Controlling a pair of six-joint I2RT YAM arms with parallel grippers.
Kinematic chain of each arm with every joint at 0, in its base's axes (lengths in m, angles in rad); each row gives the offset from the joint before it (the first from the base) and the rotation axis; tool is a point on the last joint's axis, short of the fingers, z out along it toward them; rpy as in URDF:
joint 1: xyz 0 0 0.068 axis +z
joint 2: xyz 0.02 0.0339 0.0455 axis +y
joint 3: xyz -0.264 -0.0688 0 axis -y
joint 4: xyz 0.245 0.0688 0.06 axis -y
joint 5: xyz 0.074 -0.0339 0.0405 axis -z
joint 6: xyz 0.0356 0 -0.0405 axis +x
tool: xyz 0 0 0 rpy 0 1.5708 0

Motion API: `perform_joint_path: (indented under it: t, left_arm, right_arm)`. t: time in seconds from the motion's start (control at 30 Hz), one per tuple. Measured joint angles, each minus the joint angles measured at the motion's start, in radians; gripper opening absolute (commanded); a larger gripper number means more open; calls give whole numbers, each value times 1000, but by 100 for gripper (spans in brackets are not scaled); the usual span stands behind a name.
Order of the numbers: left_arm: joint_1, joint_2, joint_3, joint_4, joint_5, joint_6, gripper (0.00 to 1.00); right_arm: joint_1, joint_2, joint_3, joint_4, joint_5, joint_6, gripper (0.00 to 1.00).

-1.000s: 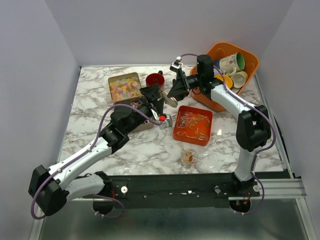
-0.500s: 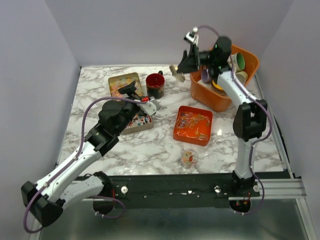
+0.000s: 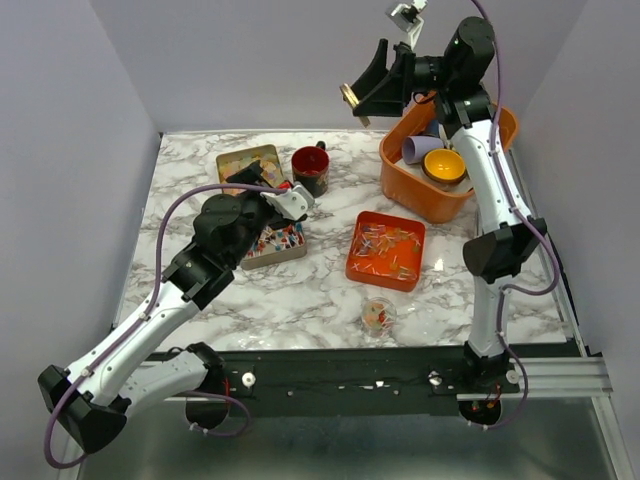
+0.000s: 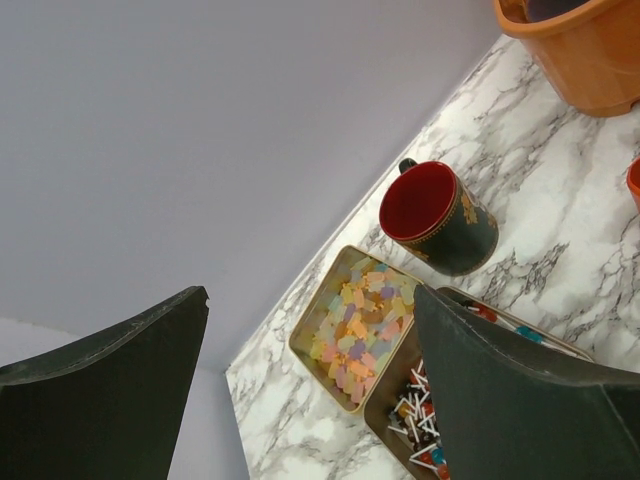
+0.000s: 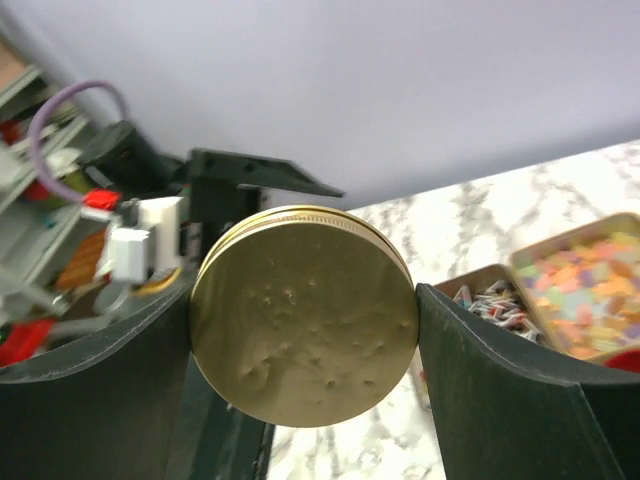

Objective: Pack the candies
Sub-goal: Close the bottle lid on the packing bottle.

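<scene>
We see left end effector open, empty, near candies. Also right end effector clamping a gold lid.

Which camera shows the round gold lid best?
The right wrist camera. The gold lid fills the middle of that picture, face-on, pinched in the right claw. The top camera shows it only small and nearly edge-on, held up high. The left wrist camera doesn't show it.
</scene>
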Motion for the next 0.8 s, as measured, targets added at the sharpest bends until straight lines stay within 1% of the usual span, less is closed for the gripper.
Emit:
perform_joint_path:
  t: [0.07,0.1,0.17,0.2,0.23,0.3,0.33,0.43,0.5,0.57,0.67,0.73,0.8]
  left_arm:
    - [1,0,13,-23,-5,-16,95]
    - [1,1,21,-34,-5,-22,95]
    - [1,1,34,-53,-5,-34,96]
    - [1,1,37,-59,-5,-38,96]
    - [1,1,38,-63,-5,-42,96]
    - [1,1,38,-75,-5,-50,96]
    - [1,1,38,-82,-5,-56,96]
    - [1,-5,34,-90,-5,-69,97]
    - [1,-22,15,-89,-3,-91,97]
    - [1,-40,-10,-91,2,-113,98]
    - [1,-57,-60,-83,7,-177,98]
    - [1,-57,-96,-78,11,-220,98]
    - [2,-56,-130,-72,15,-262,98]
  right_arm:
    - [-2,13,46,-121,68,-130,74]
    - [-6,18,68,-194,118,-216,75]
    - [-6,11,67,-280,238,-358,77]
    - [-5,-8,34,-309,315,-427,77]
    - [-5,-40,-32,-316,401,-492,78]
    - [-5,-136,-230,-290,523,-610,78]
    - [-5,-168,-297,-298,578,-691,78]
    - [-4,-198,-345,-363,644,-848,78]
    - [-3,-222,-364,-434,660,-951,78]
    - [1,-287,-428,-539,662,-1069,79]
    - [20,-400,-564,-661,669,-1235,79]
    - [67,-518,-735,-748,690,-1382,79]
    - [113,-600,-861,-827,701,-1462,80]
